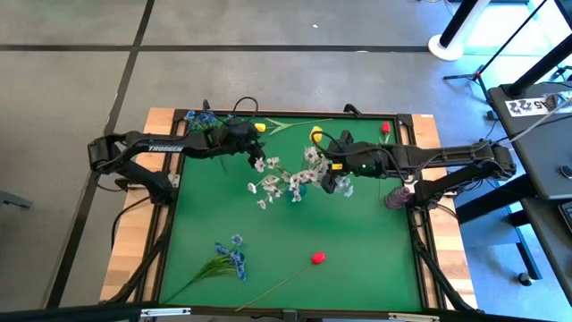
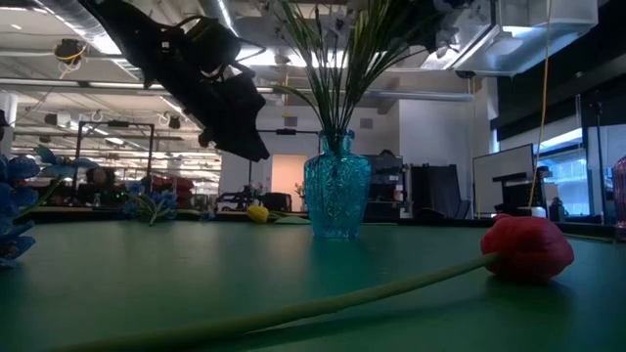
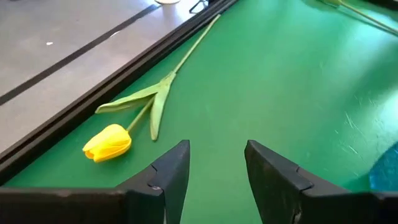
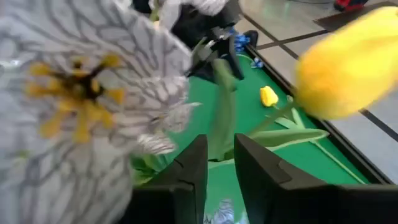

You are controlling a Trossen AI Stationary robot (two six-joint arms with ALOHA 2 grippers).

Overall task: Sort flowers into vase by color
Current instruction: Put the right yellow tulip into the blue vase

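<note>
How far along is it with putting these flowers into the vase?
Partly done. White sprigs already stand in the blue glass vase. The right gripper is part open at a yellow tulip in the vase; the left gripper hangs open near another yellow tulip. On the mat lie two red tulips and blue sprigs.

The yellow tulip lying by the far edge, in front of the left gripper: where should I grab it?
Probably the bare stem just behind the yellow tulip head, from straight above; it lies flat, and the open left gripper should straddle it crosswise, clear of the leaves.
</note>
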